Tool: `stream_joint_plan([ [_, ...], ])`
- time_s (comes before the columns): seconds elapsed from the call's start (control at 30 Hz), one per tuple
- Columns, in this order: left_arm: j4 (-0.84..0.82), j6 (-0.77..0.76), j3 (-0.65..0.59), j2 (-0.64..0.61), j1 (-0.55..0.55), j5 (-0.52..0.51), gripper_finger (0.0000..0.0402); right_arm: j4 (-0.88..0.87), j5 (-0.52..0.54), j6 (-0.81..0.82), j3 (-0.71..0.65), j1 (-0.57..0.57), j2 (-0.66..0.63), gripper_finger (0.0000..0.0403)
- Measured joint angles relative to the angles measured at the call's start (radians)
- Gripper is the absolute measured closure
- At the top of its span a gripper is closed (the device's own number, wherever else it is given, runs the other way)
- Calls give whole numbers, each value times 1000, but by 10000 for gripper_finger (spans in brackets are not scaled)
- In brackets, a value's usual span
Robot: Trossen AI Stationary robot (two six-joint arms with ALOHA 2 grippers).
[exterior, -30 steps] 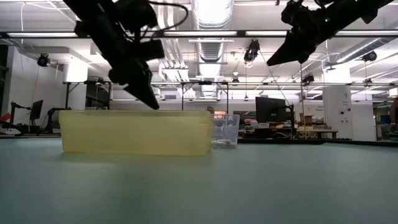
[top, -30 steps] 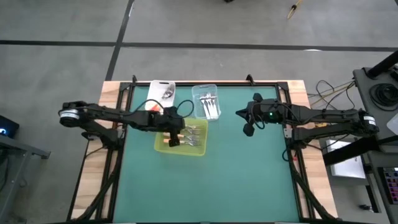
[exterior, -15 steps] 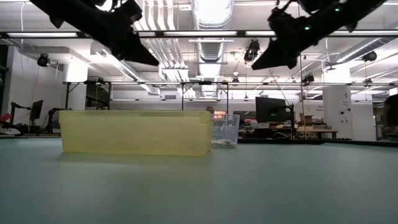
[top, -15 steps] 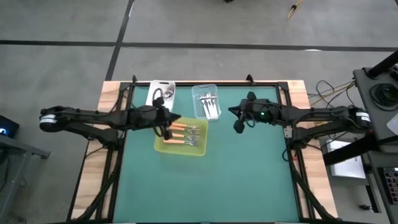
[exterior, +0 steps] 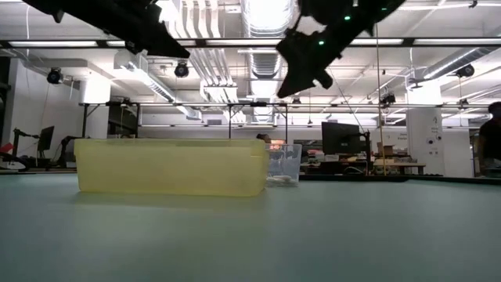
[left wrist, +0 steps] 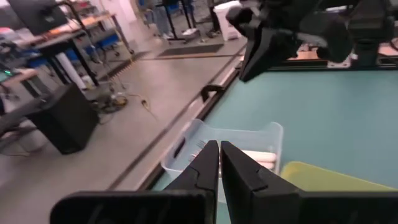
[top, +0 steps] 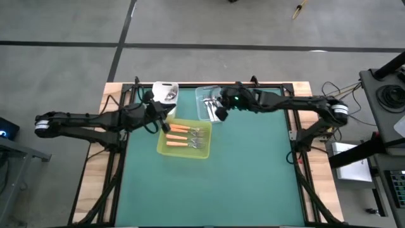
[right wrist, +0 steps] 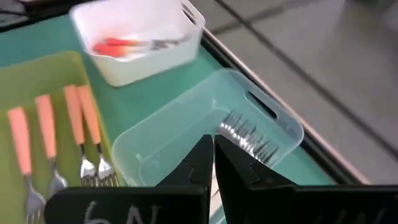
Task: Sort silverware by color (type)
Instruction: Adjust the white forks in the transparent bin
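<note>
Four orange-handled forks (top: 185, 133) lie side by side in the yellow-green tray (top: 169, 149), a little left of centre in the high view, handles toward the left and silver heads toward the right. In the right wrist view the same forks (right wrist: 59, 134) show at the left, their tines pointing to the bottom edge. Silver forks (right wrist: 250, 138) lie inside the clear tub (right wrist: 283, 127), which stands just beside the tray on its upper right in the high view (top: 204, 95). One more orange-handled utensil (right wrist: 118, 45) lies in the white tub (right wrist: 140, 65), at the upper left of the right wrist view; in the high view this white tub (top: 166, 87) stands above the tray's upper left corner, near the far edge of the green desk (top: 253, 171).

The right claw (top: 221, 111) hangs over the clear tub, its arm reaching in from the right of the high view. Its fingers are pressed together with nothing between them, as the right wrist view (right wrist: 210, 163) shows. In the low view it hangs high above the desk, in the upper middle (exterior: 301, 78).

The left claw (top: 163, 123) is at the tray's upper left corner, just below the white tub. Its fingers are likewise pressed together and empty in the left wrist view (left wrist: 217, 168), pointing toward the clear tub (left wrist: 249, 134).
</note>
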Motion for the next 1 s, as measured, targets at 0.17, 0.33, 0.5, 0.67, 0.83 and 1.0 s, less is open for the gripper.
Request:
stream_joint_plan([
  [0.17, 0, 38, 0, -10, 0, -44, 402, -189, 0, 115, 178, -24, 149, 394],
  [0.33, -1, 60, 0, -7, 0, -46, 402, -360, -28, 193, 334, -36, 289, 394],
  [0.5, -1, 60, 1, -7, 0, -49, 402, -438, -139, 216, 439, -62, 407, 394],
  [0.67, -1, 58, -2, -7, 0, -49, 402, -447, -211, 229, 483, -87, 485, 394],
  [0.83, -1, 58, -2, -7, 0, -49, 402, -461, -209, 231, 522, -102, 557, 394],
  [1.0, -1, 57, -3, -7, 0, -49, 402, -482, -209, 208, 579, -101, 623, 394],
])
